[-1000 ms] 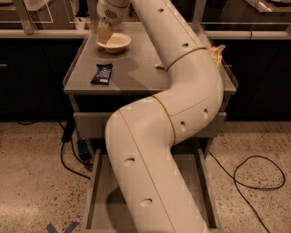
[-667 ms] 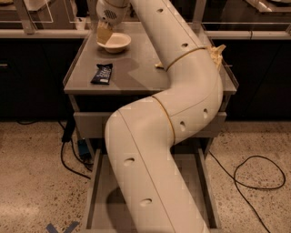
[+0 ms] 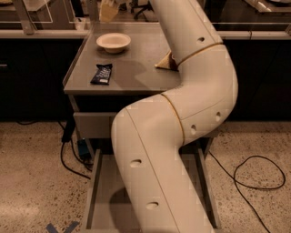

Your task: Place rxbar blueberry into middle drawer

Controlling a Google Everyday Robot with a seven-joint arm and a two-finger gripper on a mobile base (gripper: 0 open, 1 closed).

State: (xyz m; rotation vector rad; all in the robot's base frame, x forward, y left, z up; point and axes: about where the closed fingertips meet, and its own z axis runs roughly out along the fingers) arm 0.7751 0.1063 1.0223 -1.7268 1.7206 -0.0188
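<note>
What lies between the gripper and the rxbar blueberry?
The bowl, in the camera view: gripper at the top edge beyond it, rxbar blueberry nearer the camera.

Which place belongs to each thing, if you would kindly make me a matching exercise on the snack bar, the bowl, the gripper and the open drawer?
Things:
1. rxbar blueberry
2. bowl
3. gripper
4. open drawer

Places:
A. at the top edge of the view, above the bowl
B. pulled out low, near the floor
C. lying flat near the front left of the cabinet top
D. standing toward the back of the cabinet top

Pairs: 1-C, 2-D, 3-A, 4-B
</note>
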